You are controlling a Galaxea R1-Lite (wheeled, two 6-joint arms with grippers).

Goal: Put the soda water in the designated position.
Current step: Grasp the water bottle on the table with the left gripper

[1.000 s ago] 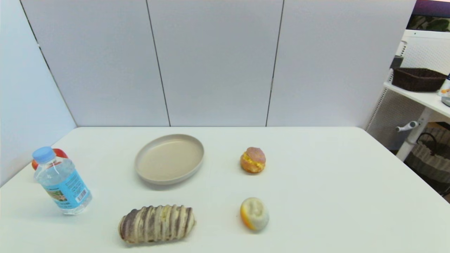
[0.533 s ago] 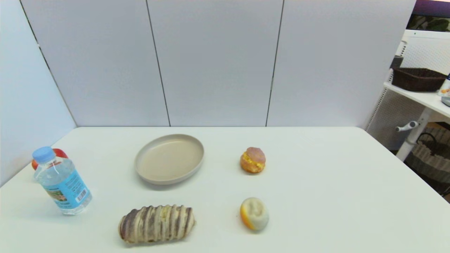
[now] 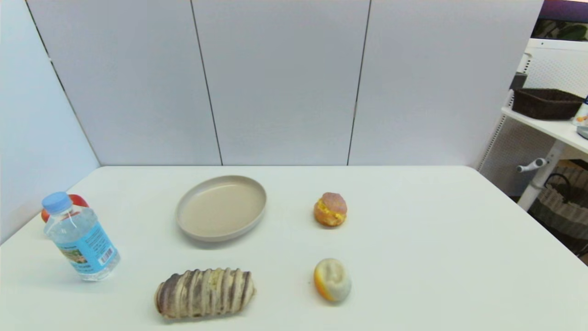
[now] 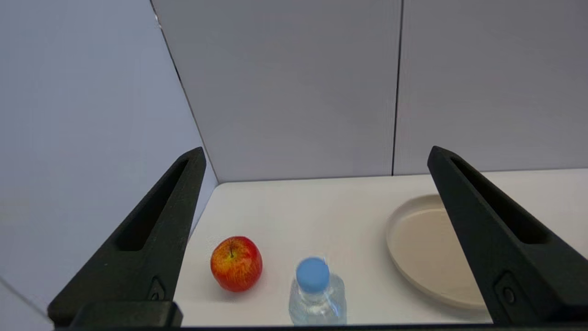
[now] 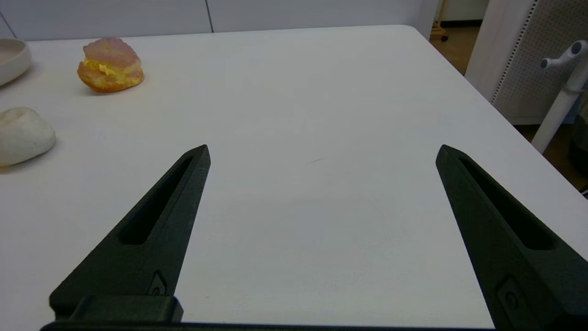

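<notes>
Soda water (image 3: 81, 242) stood upright at table's (image 3: 413, 257) left edge, apple (image 4: 236, 263) just behind it. My left gripper (image 4: 317, 154) hung spread wide in front of the bottle, clear of it; right gripper (image 5: 321, 151) spread too, over bare table.

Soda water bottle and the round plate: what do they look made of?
Soda water: clear thin plastic, since the contents show through; matte light blue cap, likely plastic; glossy blue wrap label. Plate: beige, matte, smooth, with a raised rim; could be ceramic, melamine or plastic, the look leaves it open.
</notes>
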